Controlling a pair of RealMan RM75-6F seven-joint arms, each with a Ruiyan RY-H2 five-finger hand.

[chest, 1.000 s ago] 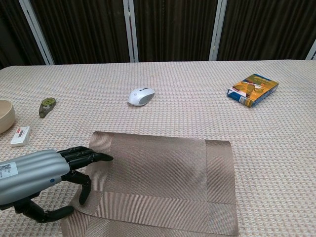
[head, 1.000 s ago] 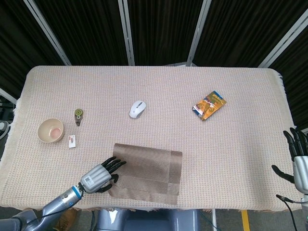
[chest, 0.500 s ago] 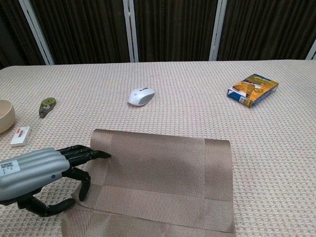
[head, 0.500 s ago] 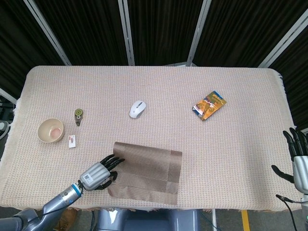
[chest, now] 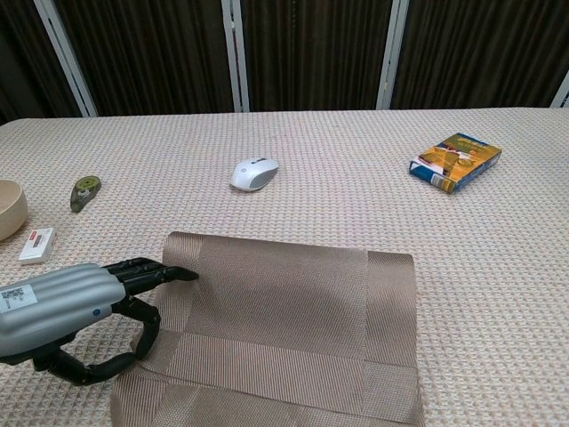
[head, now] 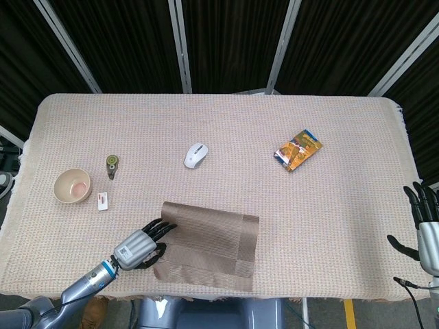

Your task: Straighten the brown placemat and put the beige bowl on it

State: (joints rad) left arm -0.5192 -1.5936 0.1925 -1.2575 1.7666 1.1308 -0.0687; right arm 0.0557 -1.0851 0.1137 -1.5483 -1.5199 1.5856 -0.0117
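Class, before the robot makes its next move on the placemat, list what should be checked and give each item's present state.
1. Left hand at brown placemat's left edge: ok.
2. Hand actually gripping the mat: ok.
3. Placemat square with table edge: not ok, skewed.
4. Placemat surface free of objects: ok.
5. Beige bowl upright, reachable at left: ok.
6. Right hand away from the mat: ok.

Beige woven table cloth (head: 226, 116); dark, seemingly pleated curtains (head: 233, 41) behind.

Brown placemat (head: 209, 243) lies skewed; beige bowl (head: 72, 186) sits far left
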